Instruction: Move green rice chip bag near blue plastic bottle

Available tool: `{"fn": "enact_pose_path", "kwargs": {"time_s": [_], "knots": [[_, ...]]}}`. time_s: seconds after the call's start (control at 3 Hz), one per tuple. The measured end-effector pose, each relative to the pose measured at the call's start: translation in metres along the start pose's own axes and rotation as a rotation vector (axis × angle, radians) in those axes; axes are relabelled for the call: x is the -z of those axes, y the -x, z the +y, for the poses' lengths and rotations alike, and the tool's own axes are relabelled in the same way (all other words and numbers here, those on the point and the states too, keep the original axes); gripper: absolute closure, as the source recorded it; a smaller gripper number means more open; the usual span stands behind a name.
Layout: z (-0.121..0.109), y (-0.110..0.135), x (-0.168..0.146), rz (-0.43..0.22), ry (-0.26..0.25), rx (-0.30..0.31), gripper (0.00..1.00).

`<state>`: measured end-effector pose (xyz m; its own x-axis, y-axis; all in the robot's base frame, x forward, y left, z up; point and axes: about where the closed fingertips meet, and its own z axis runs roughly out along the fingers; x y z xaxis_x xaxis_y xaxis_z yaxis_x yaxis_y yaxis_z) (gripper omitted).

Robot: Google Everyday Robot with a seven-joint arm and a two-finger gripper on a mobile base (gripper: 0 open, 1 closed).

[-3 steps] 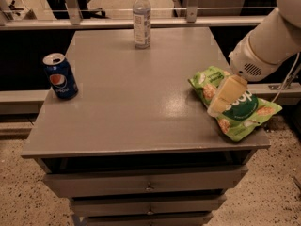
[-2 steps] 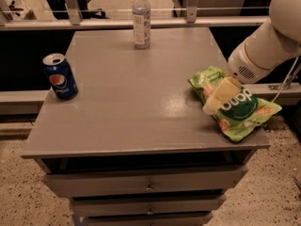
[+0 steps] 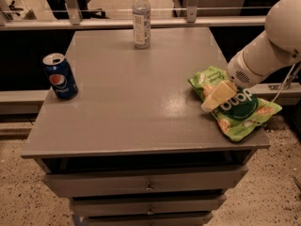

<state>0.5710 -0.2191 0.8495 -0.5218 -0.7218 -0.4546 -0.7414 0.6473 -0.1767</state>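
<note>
Near the right edge of the table [image 3: 127,102] the gripper [image 3: 217,97] sits on the green rice chip bag [image 3: 242,112], whether clamping it I cannot tell, far from the blue plastic bottle [image 3: 141,18].

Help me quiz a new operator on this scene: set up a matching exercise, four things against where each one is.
Things
1. green rice chip bag
2. blue plastic bottle
3. Pepsi can
4. gripper

Places
A. left side of the table
B. over the bag
C. right front corner of the table
D. back edge, near the middle

Pairs: 1-C, 2-D, 3-A, 4-B
</note>
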Motion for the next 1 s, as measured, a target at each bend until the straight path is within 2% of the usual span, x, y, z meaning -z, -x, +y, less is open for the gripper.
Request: {"fn": "enact_pose_path", "kwargs": {"time_s": [0.33, 0.67, 1.0], "knots": [[-0.001, 0.006, 0.003, -0.028, 0.006, -0.018, 0.38], [-0.001, 0.018, 0.022, -0.081, 0.009, -0.015, 0.61], [-0.007, 0.036, 0.050, -0.136, -0.010, 0.012, 0.84]]}}
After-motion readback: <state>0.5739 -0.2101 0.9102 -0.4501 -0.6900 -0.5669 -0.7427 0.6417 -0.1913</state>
